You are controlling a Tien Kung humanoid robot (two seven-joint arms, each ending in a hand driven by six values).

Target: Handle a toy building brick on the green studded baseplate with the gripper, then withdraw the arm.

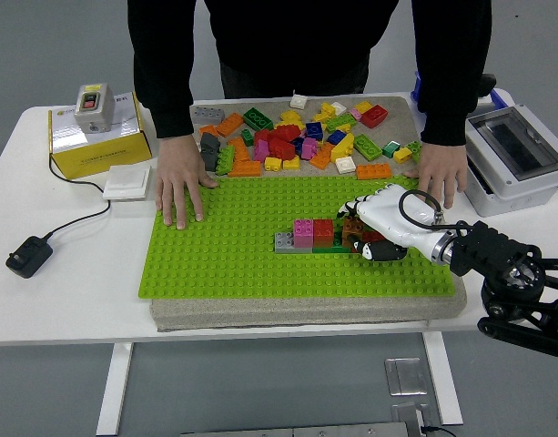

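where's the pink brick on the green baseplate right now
In the head view, the pink brick sits right of centre on the baseplate, between a grey brick and a red brick.

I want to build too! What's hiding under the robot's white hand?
Under the right hand a brown brick peeks out, next to the red brick on the green baseplate. The hand covers the rest of it, so its full shape can't be seen.

This looks like a robotics lab or test room. A plain white table [69, 300] stands on a bare grey floor [42, 391]. At its left edge sit a yellow box [92, 137] with a switch unit [92, 107] on top and a black power adapter [28, 256]; at the right edge, a grey electrical enclosure [515, 157].
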